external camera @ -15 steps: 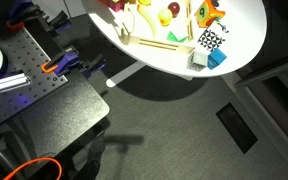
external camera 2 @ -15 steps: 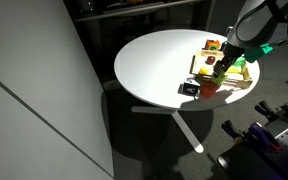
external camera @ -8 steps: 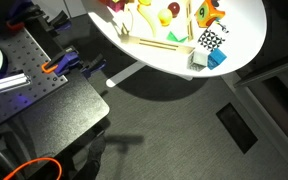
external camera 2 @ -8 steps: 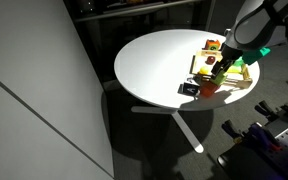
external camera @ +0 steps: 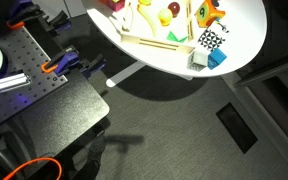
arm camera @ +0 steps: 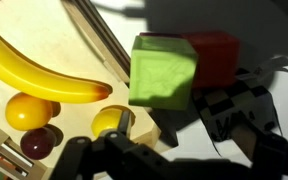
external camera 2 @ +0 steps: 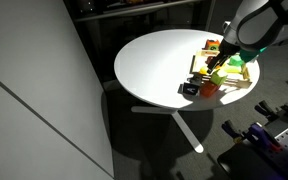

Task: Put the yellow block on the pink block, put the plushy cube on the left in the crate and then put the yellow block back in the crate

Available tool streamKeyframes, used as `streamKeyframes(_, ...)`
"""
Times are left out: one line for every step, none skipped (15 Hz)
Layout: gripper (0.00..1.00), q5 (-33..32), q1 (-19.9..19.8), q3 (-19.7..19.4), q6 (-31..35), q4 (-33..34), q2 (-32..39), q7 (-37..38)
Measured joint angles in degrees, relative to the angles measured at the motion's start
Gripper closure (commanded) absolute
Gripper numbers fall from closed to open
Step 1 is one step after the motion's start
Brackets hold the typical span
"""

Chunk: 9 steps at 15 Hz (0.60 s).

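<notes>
While my hand (arm camera: 164, 168) is hanging wide open, gripping nothing, I am looking down at the yellow block (arm camera: 164, 70). It is showing as a plain pale yellow-green cube with soft edges. One broad face is catching the light and a darker shadow is running along its bottom. It is sitting clear of my fingers (arm camera: 89, 160), which are showing as dark shapes along the lower edge of the wrist view. The block is covering part of the pink block (arm camera: 216, 55), which is reading more red than pink and is peeking out past its upper right corner. The yellow one appears to be resting on it, though I cannot tell how squarely.

The plushy cube (arm camera: 234, 115) is crowding in just beside the pink block, with its bold black-and-white checks looking mostly dark in the shadow. In an exterior view this cube (external camera 2: 189, 89) is standing on the round white desk (external camera 2: 149, 55), outside the crate (external camera 2: 239, 88).

On the other side of the yellow block the pale slats of the crate are running diagonally. A toy banana (arm camera: 44, 75) is lying beside them. Below the banana an orange ball (arm camera: 29, 108), a dark red ball (arm camera: 39, 142) and a small round yellow piece (arm camera: 112, 122) are sitting close together.

In an exterior view a whiter cube with a finer pattern (external camera: 211, 40) and a blue block (external camera: 218, 58) are standing near the desk's edge, well apart from where I am working.
</notes>
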Motion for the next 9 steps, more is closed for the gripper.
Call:
streamKeyframes(0.00, 0.00, 0.27, 0.20, 0.57, -0.14, -0.23, 0.00)
streamKeyframes(0.00, 0.05, 0.36, 0.60, 1.15, -0.27, -0.34, 0.00)
streamKeyframes(0.00, 0.31, 0.36, 1.19, 1.69, -0.33, -0.36, -0.01)
streamKeyframes(0.00, 1.04, 0.34, 2.00, 2.18, -0.36, -0.36, -0.16)
streamKeyframes(0.00, 2.00, 0.30, 2.90, 2.68, -0.38, -0.35, -0.44)
streamKeyframes(0.00, 3.16, 0.29, 3.98, 3.22, -0.40, -0.35, -0.94)
streamKeyframes(0.00, 4.57, 0.26, 5.10, 3.63, -0.40, -0.34, -1.71)
streamKeyframes(0.00, 6.00, 0.16, 6.27, 3.83, -0.40, -0.32, -2.71)
streamKeyframes(0.00, 7.31, 0.03, 7.40, 3.92, -0.40, -0.26, -3.82)
